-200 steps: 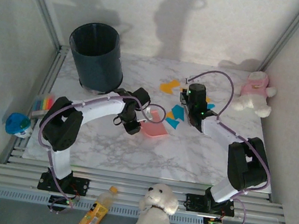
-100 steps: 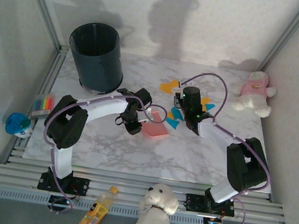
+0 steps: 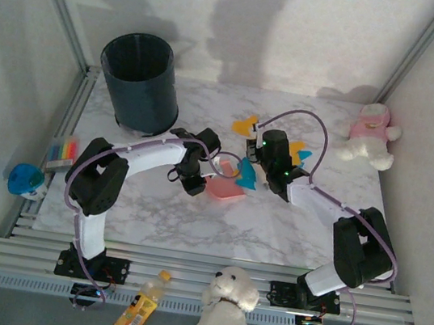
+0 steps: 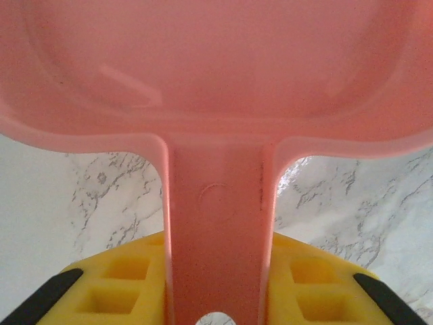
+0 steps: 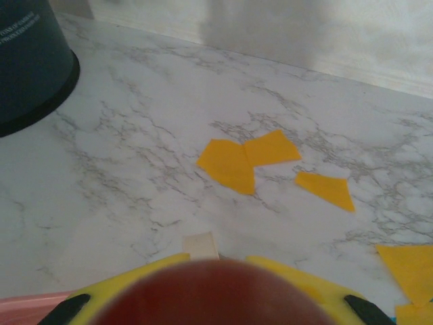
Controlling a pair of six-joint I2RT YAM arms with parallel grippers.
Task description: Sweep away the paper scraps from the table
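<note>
Centrally, left gripper [image 3: 202,178] clamps pink dustpan [image 3: 225,190], right gripper [image 3: 254,161] pinches a reddish thing [image 5: 216,294], paper scraps [image 5: 233,162] beside; dark bin [image 3: 141,82] far-left.

Bin [image 3: 141,82] back left on table [image 3: 153,210], dustpan [image 3: 225,188] centre, paper scraps [image 3: 245,125] just right and behind

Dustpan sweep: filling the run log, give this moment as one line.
left gripper: shut on dustpan handle | right gripper: shut on dark-red thing | paper scraps: several on table

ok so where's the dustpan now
In the top view the pink dustpan lies centrally on the table, its handle gripped by the left end effector, with teal paper scraps at its right edge.
</note>
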